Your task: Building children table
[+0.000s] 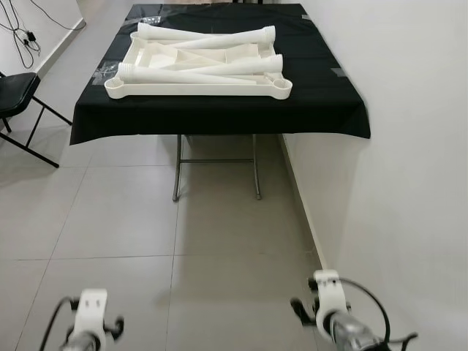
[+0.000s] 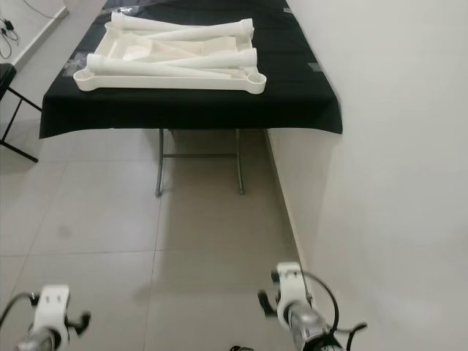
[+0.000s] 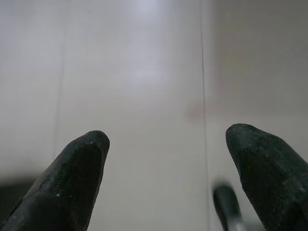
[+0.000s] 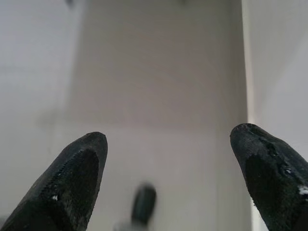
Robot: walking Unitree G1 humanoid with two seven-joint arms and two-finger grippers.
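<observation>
A white plastic children's tabletop [image 1: 197,88] lies upside down on a table covered with a black cloth [image 1: 322,102], some way ahead of me. Several white table legs [image 1: 205,35] lie loose across it. Both arms hang low at the bottom of the eye views, far short of the table. In the left wrist view my left gripper [image 3: 166,159] is open over floor tiles, nothing between its fingers. My right gripper [image 4: 168,159] is open too, over the floor beside the wall.
A white wall [image 1: 409,183] runs along the right, close to the table and my right arm. A black folding chair [image 1: 18,102] stands at the left. Cables [image 1: 22,33] hang on the far left wall. Tiled floor [image 1: 146,234] stretches between me and the table's metal legs [image 1: 178,168].
</observation>
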